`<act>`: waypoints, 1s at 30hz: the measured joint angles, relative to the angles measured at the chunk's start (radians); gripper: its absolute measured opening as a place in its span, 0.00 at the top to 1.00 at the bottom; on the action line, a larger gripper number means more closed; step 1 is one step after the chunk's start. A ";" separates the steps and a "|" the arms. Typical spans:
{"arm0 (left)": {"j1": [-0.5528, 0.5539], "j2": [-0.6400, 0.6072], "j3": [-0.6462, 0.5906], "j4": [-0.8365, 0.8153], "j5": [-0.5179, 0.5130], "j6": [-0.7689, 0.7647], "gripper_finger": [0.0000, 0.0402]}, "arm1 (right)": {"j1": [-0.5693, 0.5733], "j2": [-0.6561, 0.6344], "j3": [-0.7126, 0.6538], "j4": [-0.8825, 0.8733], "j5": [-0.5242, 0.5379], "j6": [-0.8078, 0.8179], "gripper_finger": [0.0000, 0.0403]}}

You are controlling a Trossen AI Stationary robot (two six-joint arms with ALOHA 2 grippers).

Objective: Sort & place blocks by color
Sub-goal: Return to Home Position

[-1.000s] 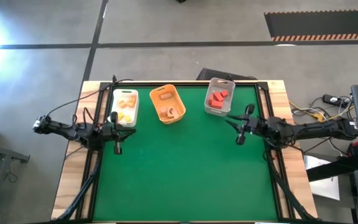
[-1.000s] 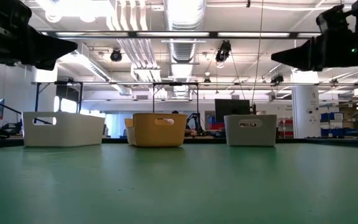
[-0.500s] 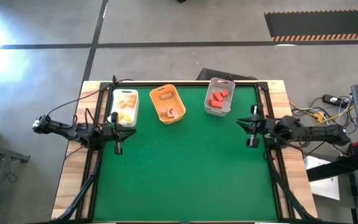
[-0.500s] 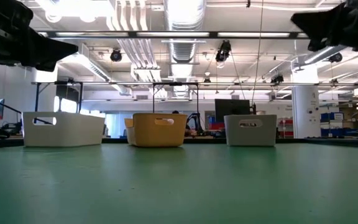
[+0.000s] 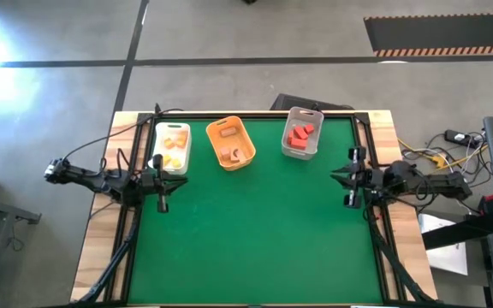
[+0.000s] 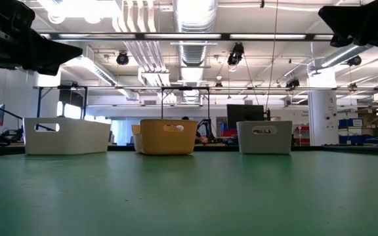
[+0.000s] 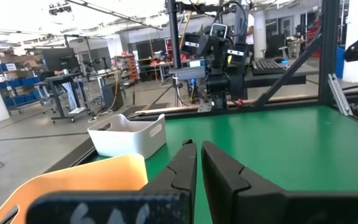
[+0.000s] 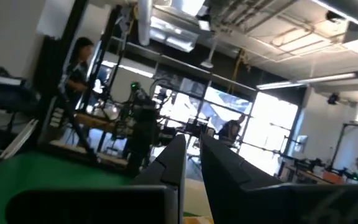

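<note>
High view. My left gripper hangs at the left edge of the green table, just beside the white bin. My right gripper sits at the right edge, near the grey bin but apart from it. Three bins stand in a row along the far side, with the orange bin in the middle. The yellow blocks lie in the white bin, tan blocks in the orange bin, and the red blocks in the grey bin.

Low view. Only the bin walls show; the blocks are hidden behind them. Both my arms are dark shapes in the upper corners, well above the table.

Left wrist view. My fingers are pressed nearly together with a thin slit between them, holding nothing. The orange bin's rim is close by and the grey bin lies beyond it.

Right wrist view. My fingers are drawn together the same way and hold nothing. A person stands in the room beyond the table.
</note>
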 joint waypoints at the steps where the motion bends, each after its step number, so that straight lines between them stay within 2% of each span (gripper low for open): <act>1: 0.000 0.000 0.000 -0.002 0.000 0.000 0.98 | 0.005 -0.001 0.000 -0.013 0.000 -0.001 0.91; 7: 0.000 -0.002 0.000 0.000 0.000 0.000 0.98 | 0.032 -0.001 -0.002 -0.090 -0.001 -0.013 0.91; 18: 0.000 -0.002 0.000 0.000 0.000 0.000 0.98 | 0.031 0.025 -0.002 -0.092 0.009 0.102 0.91; 30: 0.000 -0.002 0.000 0.000 0.000 0.001 0.98 | 0.031 0.051 -0.003 -0.093 0.010 0.106 0.91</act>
